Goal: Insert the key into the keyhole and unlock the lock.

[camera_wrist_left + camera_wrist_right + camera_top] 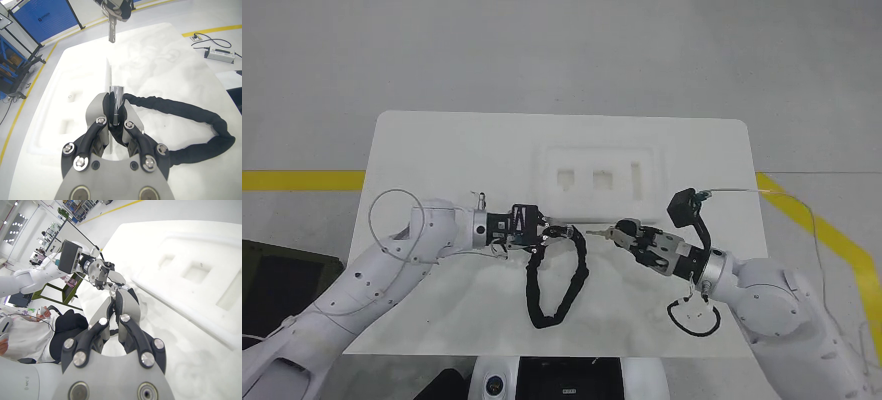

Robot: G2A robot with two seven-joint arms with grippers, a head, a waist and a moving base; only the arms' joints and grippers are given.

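So, left gripper is pinching the lock cyl tight, just off the foam tray's near edge, w/ its chain looping out over the table away from the tray. Right gripper is clamping the key, tip pointing at the cyl, close but not touching. One tray pocket is holding a tiny speck, can't tell what.

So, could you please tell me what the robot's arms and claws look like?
The left arm and right arm are glossy white, rounded shells. The left claw and right claw have silver-grey plate fingers on curved black links with round silver screws. A thin grey cable loops off the left arm, a black cable off the right.
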